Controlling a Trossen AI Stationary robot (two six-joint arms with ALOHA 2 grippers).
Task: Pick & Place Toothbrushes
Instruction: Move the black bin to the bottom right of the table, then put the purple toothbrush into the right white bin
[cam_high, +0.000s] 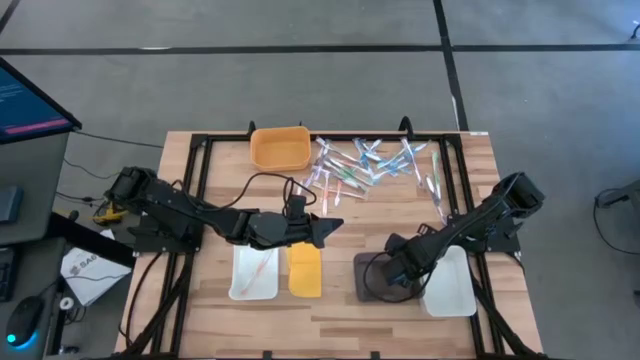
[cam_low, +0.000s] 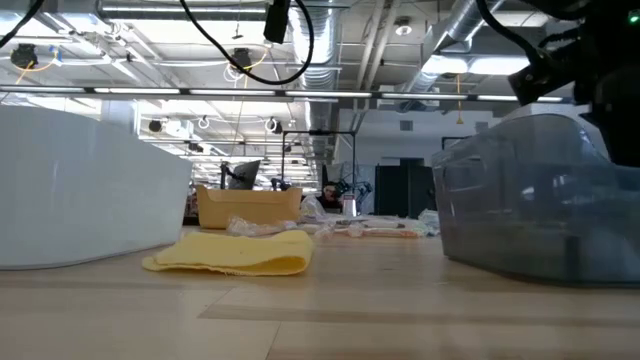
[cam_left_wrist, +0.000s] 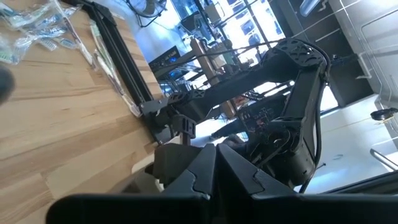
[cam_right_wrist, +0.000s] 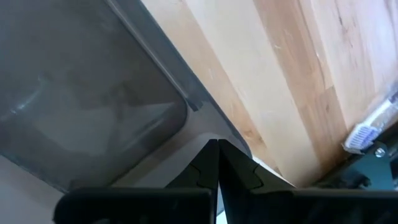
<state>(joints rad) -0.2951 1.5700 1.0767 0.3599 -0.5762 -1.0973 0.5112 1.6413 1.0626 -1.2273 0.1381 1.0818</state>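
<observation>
The toothbrushes (cam_high: 365, 165) lie in a loose heap at the back of the table (cam_high: 350, 300), just beside the orange bin (cam_high: 280, 148) on its right-arm side. That heap is the landmark: the trays sit nearer the front edge than it, so each brush must be carried forward to a container.

One pinkish stick seems to lie in the white tray (cam_high: 254, 272), which sits forward of the heap on the left arm's side; I cannot make it out surely. Close beside that tray is the yellow cloth (cam_high: 305, 270), flat on the wood.

The left gripper (cam_high: 328, 226) hangs between the heap and the cloth, fingers pressed together with nothing between them, pointing across at the other arm. It looks poised to reach back to the heap.

Forward of the heap on the right side stand a grey tray (cam_high: 375, 280) and a second white tray (cam_high: 452, 285), side by side. The right gripper (cam_high: 392, 270) is low over the grey tray's rim, fingers closed and empty, still moving slowly.
</observation>
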